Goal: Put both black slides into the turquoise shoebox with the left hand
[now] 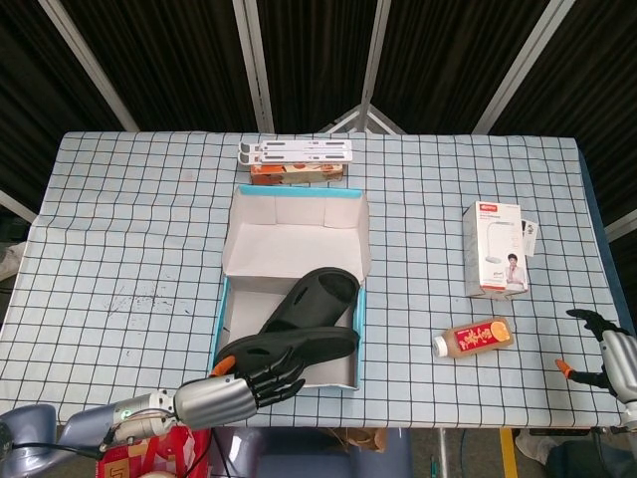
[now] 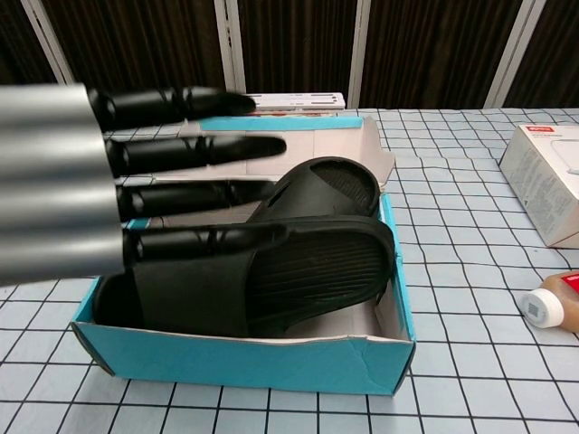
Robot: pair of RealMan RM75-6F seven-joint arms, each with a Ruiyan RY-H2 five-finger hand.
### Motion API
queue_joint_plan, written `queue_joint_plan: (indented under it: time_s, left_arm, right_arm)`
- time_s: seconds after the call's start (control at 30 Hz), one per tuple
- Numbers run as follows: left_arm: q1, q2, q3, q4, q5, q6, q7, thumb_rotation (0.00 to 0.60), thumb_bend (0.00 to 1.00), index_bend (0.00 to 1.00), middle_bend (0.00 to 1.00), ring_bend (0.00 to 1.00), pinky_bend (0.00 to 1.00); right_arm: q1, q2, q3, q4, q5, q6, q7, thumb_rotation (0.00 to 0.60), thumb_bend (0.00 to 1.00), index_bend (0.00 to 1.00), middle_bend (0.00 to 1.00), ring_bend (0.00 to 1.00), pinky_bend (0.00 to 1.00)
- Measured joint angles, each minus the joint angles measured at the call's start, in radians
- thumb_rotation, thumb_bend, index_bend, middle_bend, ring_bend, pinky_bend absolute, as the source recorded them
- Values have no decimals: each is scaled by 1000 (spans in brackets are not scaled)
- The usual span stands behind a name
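Head view shows a checkered bench (image 1: 129, 229) with the turquoise shoebox (image 1: 220, 329) near its front middle, lid flap standing open behind it. Both black slides lie inside the box: the far slide (image 1: 317, 296) sits tilted toward the right wall, and the near slide (image 1: 294, 346) lies across the front part, its footbed turned up and its heel end resting against the box's right front corner. The left hand (image 1: 231, 390) hovers at the bench's front edge just before the box, its dark fingers (image 1: 277, 374) spread apart and stretched toward the near slide, holding nothing; whether the fingertips touch the slide cannot be told from this view. In the chest view the same left hand (image 2: 63, 181) fills the left side, its fingers (image 2: 194, 149) straight and separated above the box (image 2: 253, 366), the lowest one lying just over the ribbed footbed of the near slide (image 2: 308, 276), while the far slide (image 2: 326, 190) leans behind it. At the bench's right edge the right hand (image 1: 609, 357) rests with its fingers apart and empty. Elsewhere on the bench stand a white carton (image 1: 496, 249) to the right, a small bottle (image 1: 475, 338) lying on its side in front of it, and a white folding stand (image 1: 296, 150) atop an orange box (image 1: 297, 172) behind the shoebox.
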Motion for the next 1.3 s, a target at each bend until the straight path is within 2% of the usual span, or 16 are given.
queue_joint_plan:
  time_s: [0.13, 0.27, 0.47, 0.53, 0.77, 0.87, 0.97, 1.1, 1.3]
  left_arm:
    - [46, -39, -6, 8, -42, 145, -88, 600, 168, 110, 170, 20, 107]
    - [106, -96, -7, -1, -182, 251, -231, 600, 168, 103, 168, 21, 107]
    - [145, -188, -31, -49, -454, 252, -475, 600, 168, 97, 161, 20, 106]
    - [144, -212, -53, -58, -534, 232, -506, 600, 168, 92, 145, 21, 106]
    - [99, -320, -153, -79, -818, 109, -517, 600, 161, 70, 126, 20, 103]
    - [61, -383, -202, -79, -909, 70, -511, 600, 161, 69, 126, 20, 103]
    - [21, -449, -230, -73, -951, 52, -484, 600, 160, 68, 126, 20, 103]
    - [-17, -511, -233, -48, -977, 37, -445, 600, 160, 67, 127, 20, 103]
    - [-47, -565, -210, 11, -1005, 19, -428, 600, 160, 63, 131, 20, 103]
  right_arm:
    - [-1, 1, -1, -2, -1, 1, 0, 600, 233, 259, 252, 291, 298]
    - [1, 1, -2, -4, 2, -6, -7, 600, 233, 259, 252, 291, 299]
    - [4, 1, -3, -9, 8, -11, -16, 600, 234, 259, 252, 291, 298]
    - [4, 2, -2, -8, 12, -13, -17, 600, 234, 259, 252, 292, 299]
    - [8, 1, -2, -2, 19, -27, -15, 600, 233, 259, 252, 292, 303]
    - [11, 1, -3, 0, 20, -34, -15, 600, 233, 259, 252, 292, 303]
    - [12, 1, -3, 1, 19, -36, -12, 600, 234, 259, 253, 292, 302]
    - [12, 2, -3, 3, 19, -37, -8, 600, 233, 259, 252, 292, 303]
    - [10, 6, -6, 2, 11, -34, 4, 600, 233, 259, 252, 292, 303]
